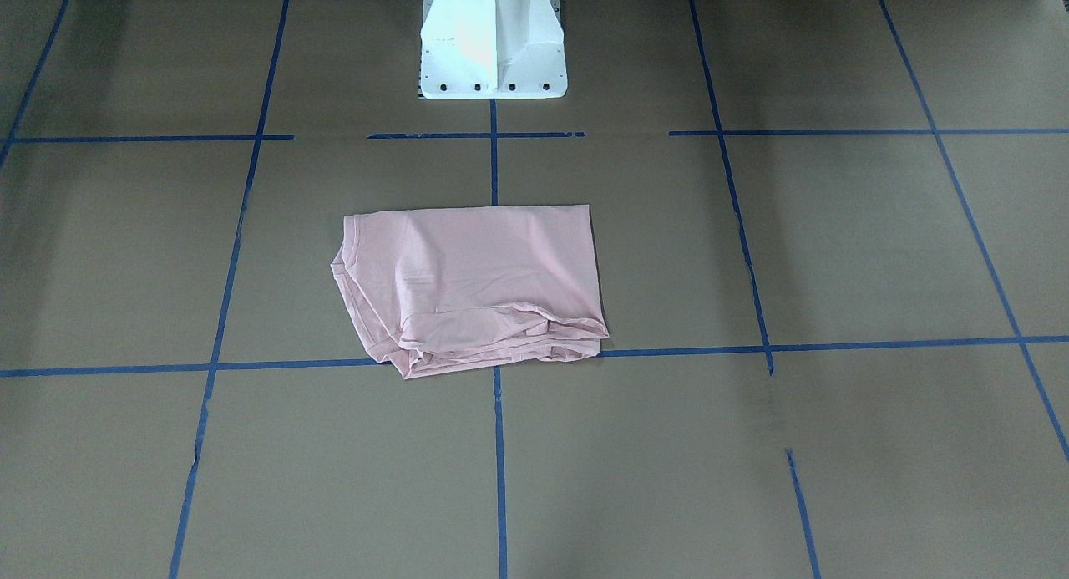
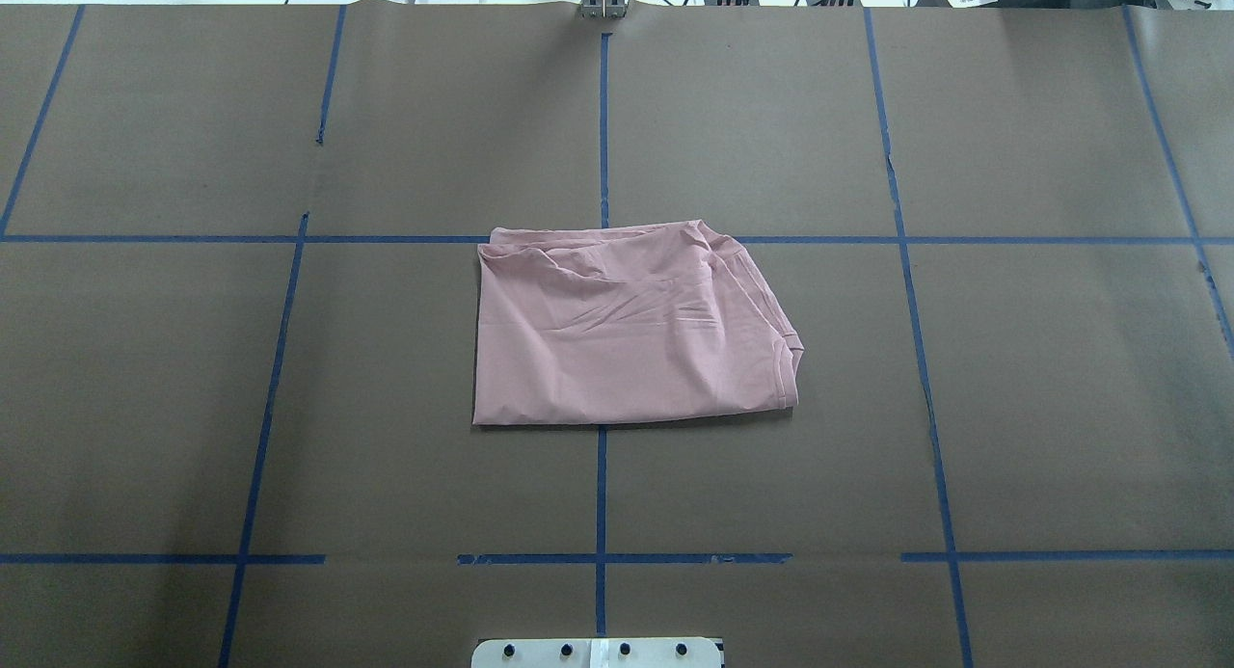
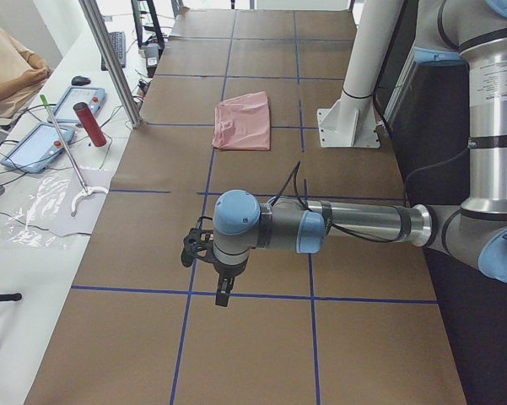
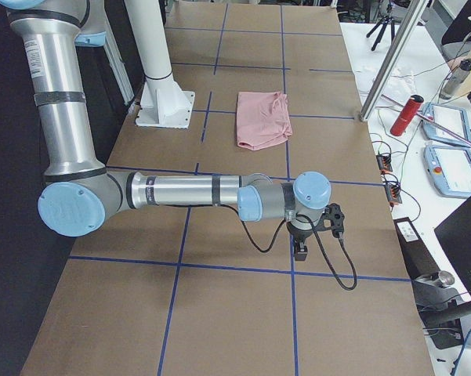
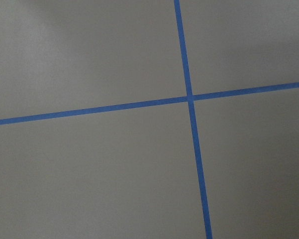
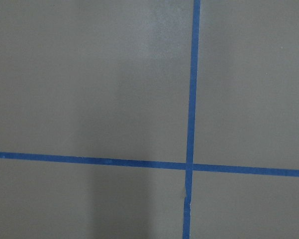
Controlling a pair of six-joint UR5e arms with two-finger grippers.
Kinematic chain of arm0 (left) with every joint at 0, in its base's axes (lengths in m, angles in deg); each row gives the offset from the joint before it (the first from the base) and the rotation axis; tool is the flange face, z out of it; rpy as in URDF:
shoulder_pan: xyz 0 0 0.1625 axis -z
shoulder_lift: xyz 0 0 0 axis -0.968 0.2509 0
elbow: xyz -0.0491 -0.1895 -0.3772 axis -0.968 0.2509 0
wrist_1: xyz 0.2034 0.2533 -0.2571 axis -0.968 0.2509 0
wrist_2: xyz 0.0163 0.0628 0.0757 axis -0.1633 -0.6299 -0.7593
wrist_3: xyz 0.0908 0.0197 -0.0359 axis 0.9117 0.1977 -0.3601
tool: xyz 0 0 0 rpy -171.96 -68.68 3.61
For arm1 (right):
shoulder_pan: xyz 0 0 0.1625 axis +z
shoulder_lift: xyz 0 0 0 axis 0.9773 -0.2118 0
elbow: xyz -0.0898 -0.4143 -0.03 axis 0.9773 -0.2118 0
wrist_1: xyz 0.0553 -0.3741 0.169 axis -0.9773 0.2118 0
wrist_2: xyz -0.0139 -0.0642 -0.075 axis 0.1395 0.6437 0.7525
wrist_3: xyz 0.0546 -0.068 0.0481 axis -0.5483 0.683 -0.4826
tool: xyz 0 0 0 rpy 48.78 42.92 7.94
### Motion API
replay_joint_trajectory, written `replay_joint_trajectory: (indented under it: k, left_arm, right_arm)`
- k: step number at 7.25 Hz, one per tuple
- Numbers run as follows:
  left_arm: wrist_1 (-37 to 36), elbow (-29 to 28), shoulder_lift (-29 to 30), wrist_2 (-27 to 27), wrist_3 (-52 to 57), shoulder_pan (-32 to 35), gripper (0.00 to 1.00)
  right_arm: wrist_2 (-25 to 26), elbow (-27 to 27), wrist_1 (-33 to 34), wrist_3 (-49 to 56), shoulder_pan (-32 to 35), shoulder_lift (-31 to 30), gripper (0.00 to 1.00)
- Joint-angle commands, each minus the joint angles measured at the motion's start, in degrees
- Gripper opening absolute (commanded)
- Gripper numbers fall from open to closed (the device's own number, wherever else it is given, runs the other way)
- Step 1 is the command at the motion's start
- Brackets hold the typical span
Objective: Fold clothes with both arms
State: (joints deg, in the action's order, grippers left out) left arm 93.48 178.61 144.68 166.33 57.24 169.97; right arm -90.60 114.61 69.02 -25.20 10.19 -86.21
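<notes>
Looking down from the operators' side, the pink T-shirt (image 1: pixel 468 282) lies as a compact, roughly rectangular bundle mid-tabletop. It sits in front of the white pedestal base (image 1: pixel 493 57) and well apart from every edge. No print shows, and layered hems bunch along its operator-side edge. My read is that the folding is done or close to it. No arm enters this view.

Overhead now: the bundle straddles a crossing of blue tape lines (image 2: pixel 603 119) on the brown paper-covered tabletop (image 2: pixel 1041 379), and again no arm appears.

Over to the exterior left view: the left arm (image 3: pixel 354 224) stretches low near the tabletop's left end. The left gripper (image 3: pixel 223 287) points down at bare paper, well apart from the shirt, probably to keep the cloth clear. Whether its jaws are released or clenched, I cannot tell. A side bench holds a red cylinder (image 3: pixel 90 124) and tablet-like pendants (image 3: pixel 78 103), with a person's sleeve (image 3: pixel 13 63) at the corner.

Exterior right: the right arm (image 4: pixel 188 190) mirrors that pose at the opposite end. The right gripper (image 4: pixel 302 244) hangs over bare paper, and its jaw state cannot be judged either.

Both wrist views show only paper and crossed tape, with no cloth and no fingers.
</notes>
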Motion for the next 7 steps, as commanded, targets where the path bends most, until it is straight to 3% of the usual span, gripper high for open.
replay_joint_trajectory:
  k: [1, 7]
  left_arm:
    - [-0.31, 3.76, -0.63, 0.24, -3.24, -1.86, 1.00]
    - [-0.23, 8.25, -2.39, 0.68, -2.73, -2.39, 1.00]
  right_arm:
    - [-0.19, 1.28, 0.12, -0.06, -0.42, -0.63, 1.00]
    - [0.07, 1.90, 0.12, -0.06, -0.50, -1.16, 1.00]
